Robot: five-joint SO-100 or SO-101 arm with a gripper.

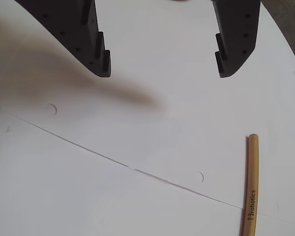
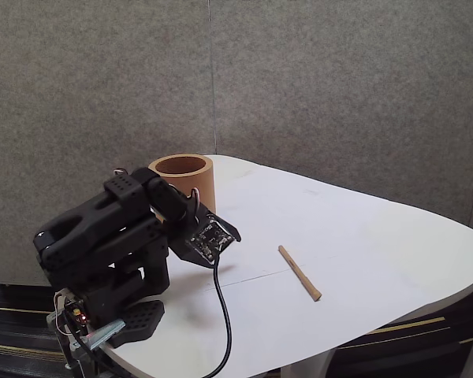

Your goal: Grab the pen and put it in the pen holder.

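nothing is done yet: the pen [image 2: 299, 272] lies flat on the white desk [image 2: 378, 236], well apart from the pen holder [image 2: 182, 179]. the pincer [image 1: 164, 69] hangs empty, jaws spread wide, short of the pen; grasping and dropping both remain.

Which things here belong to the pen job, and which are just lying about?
Job:
pen
pen holder
gripper, open

Lying about:
black cable
white table
grey wall panel
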